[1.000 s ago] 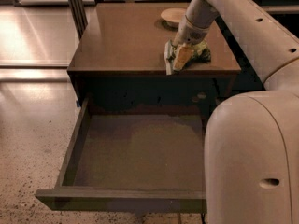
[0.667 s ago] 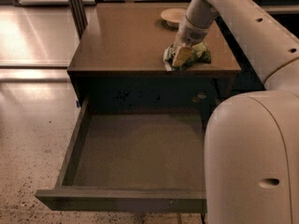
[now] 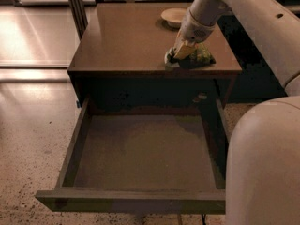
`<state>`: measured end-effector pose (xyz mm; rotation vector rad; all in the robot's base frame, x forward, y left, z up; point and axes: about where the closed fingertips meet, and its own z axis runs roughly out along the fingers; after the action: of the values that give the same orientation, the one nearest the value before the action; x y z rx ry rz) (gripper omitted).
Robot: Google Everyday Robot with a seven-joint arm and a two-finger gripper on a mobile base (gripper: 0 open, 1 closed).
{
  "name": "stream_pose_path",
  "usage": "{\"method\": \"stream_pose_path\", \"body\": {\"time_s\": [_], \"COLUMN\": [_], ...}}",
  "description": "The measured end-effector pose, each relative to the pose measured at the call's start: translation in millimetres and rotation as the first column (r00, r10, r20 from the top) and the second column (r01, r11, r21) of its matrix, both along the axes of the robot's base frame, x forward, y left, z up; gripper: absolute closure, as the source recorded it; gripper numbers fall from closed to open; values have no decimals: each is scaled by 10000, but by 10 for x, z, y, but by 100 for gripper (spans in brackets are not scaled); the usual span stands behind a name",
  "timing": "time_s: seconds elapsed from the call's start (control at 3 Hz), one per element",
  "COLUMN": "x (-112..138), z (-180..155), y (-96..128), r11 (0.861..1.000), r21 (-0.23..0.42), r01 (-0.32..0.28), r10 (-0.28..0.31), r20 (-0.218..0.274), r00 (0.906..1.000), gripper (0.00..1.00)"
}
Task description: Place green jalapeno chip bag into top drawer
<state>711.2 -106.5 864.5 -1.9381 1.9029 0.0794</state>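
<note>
The green jalapeno chip bag (image 3: 202, 55) lies crumpled on the dark wooden cabinet top (image 3: 126, 41), near its front right edge. My gripper (image 3: 179, 54) comes down from the upper right and sits on the bag's left end, touching it and hiding part of it. The bag still rests on the cabinet top. The top drawer (image 3: 70, 158) is pulled wide open below the cabinet top, and its flat bottom is bare.
A round beige bowl (image 3: 173, 17) stands at the back of the cabinet top behind the gripper. My pale arm and base (image 3: 262, 163) fill the right side and overlap the drawer's right front corner. Shiny floor (image 3: 33, 36) lies to the left.
The gripper has risen a little at the bag's left end and shifted slightly. The bag stays on the cabinet top and the drawer has not moved.
</note>
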Motion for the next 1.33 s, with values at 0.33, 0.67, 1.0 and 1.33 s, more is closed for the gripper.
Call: {"method": "stream_pose_path", "body": {"time_s": [0.33, 0.67, 1.0, 1.33], "x": [-288, -654, -978, -1219], "z": [295, 470, 452, 313], "y": [47, 179, 380, 590], "r11": [9999, 9985, 9916, 9807], "r21": [77, 286, 793, 1232], "r01": [-143, -468, -1025, -1518], "r10": [138, 440, 962, 1457], "r20": [630, 925, 797, 566], "r00": [9979, 9947, 9922, 9877], "gripper": [100, 100, 100, 100]}}
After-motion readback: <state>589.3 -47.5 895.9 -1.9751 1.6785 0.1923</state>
